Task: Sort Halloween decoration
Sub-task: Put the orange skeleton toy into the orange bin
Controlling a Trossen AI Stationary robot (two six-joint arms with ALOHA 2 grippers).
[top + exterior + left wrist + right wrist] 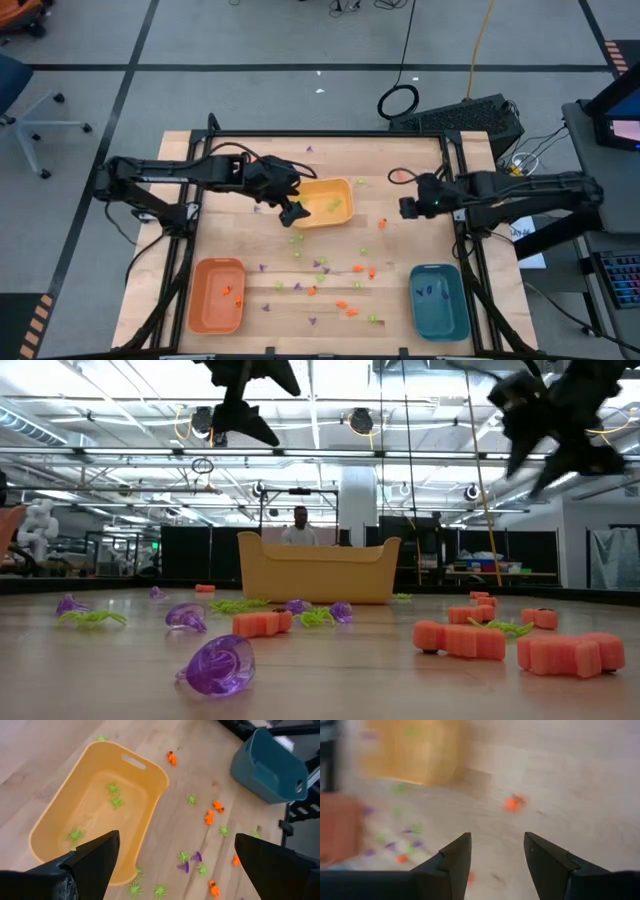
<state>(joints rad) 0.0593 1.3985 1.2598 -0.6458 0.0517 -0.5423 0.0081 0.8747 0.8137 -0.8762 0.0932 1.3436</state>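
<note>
Bright, even overhead light – ceiling strips (120, 420) glare in the low view; right wrist view smeared, soft shadows.

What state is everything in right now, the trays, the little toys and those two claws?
Yellow rectangular plastic tray: upright, holding a few light green spider pieces.
Orange rectangular plastic tray: upright, holding a couple of orange pieces.
Teal rectangular plastic tray: upright, with a few small purple pieces.
Loose tiny orange, green and purple decorations: scattered on the wooden table, unsorted.
Left gripper: open, empty, raised by the yellow tray.
Right gripper: open, empty, above the table.
</note>
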